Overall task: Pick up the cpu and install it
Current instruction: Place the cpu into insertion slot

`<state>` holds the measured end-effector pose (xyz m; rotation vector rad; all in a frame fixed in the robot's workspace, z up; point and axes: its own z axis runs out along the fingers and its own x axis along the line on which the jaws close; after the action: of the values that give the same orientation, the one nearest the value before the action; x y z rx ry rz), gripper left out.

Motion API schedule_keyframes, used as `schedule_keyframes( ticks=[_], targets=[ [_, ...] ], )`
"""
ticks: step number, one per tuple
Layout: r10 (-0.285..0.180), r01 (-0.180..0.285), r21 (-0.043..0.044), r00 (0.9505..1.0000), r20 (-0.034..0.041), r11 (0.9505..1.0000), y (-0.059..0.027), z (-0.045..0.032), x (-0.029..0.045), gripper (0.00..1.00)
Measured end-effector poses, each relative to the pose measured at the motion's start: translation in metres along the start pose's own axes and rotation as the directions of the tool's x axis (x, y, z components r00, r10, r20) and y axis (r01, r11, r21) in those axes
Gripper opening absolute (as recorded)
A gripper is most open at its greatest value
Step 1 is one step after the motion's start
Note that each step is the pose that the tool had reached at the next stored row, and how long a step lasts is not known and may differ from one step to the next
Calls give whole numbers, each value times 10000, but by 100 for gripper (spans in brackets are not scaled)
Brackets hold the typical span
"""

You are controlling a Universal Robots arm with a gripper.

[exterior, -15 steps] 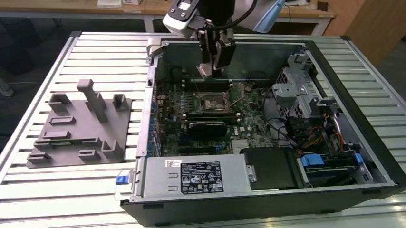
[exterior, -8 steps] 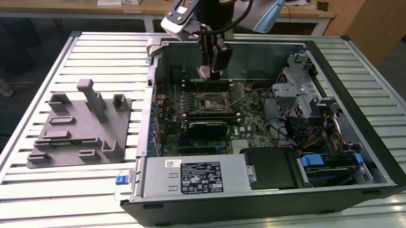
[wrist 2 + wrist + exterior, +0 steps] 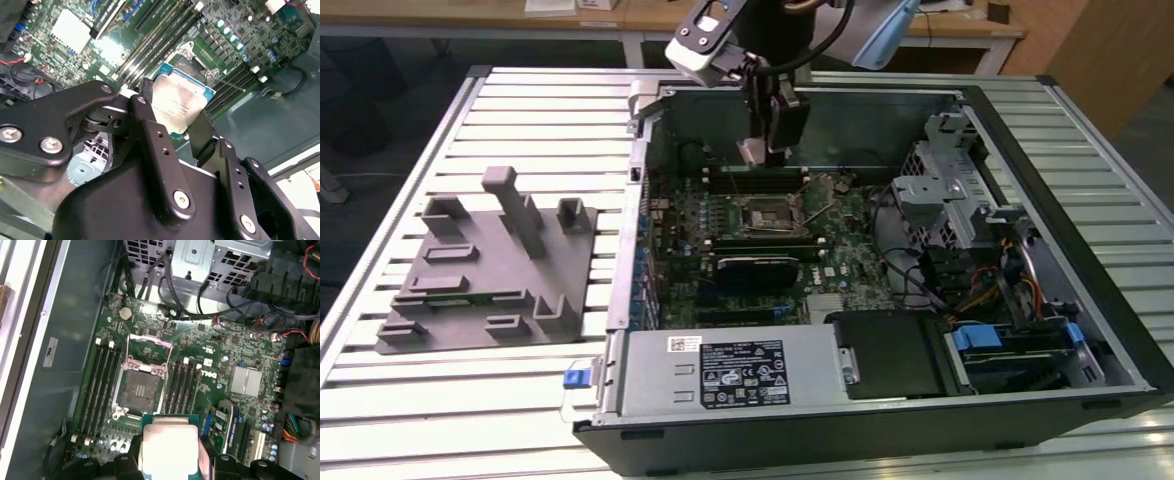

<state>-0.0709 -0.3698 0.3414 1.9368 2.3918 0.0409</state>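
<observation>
- Well, the black two-fingered hand (image 3: pixel 762 150) on the arm hangs over the open black computer case (image 3: pixel 854 440), which lies on its side on the ribbed metal worktop (image 3: pixel 534 110).
- Its fingers are closed partway on the cpu (image 3: pixel 754 152), a small flat square chip with a pale silver metal top and a thin darker rim.
- In both wrist views the hand (image 3: pixel 175 117) (image 3: pixel 172 462) pinches the cpu (image 3: pixel 177 102) (image 3: pixel 170 445) by two opposite edges, one dark finger (image 3: pixel 147 107) on each side. The silver top is turned toward the cameras.
- The cpu is lifted clear of the green motherboard (image 3: pixel 841 250) and touches nothing but the fingers.
- In the exterior view the cpu sits at about twelve o'clock from the black square processor socket (image 3: pixel 758 212), apart from it and higher up.
- The socket (image 3: pixel 142 385) is bare in the first wrist view, with its metal load frame (image 3: pixel 149 347) swung up and open. Rows of long dark memory slots (image 3: pixel 102 385) run along both of its sides.
- In the second wrist view the socket (image 3: pixel 192 57) shows partly behind the held chip.
- In the exterior view a grey plastic fixture plate with upright posts (image 3: pixel 487 270) lies on the worktop at nine o'clock from the case, well apart from the hand.
- A silver power supply box (image 3: pixel 720 370) fills the case at about six o'clock from the socket.
</observation>
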Motion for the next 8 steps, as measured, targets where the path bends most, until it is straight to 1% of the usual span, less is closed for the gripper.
schedule_keyframes(
  ticks=[3,6,8],
  targets=[
    [183,-183,8,9998,9,9998,16,24,17,53],
    [594,-594,22,9982,37,9982,16,43,21,53],
    [902,-902,31,9959,57,9959,16,56,22,53]
  ],
)
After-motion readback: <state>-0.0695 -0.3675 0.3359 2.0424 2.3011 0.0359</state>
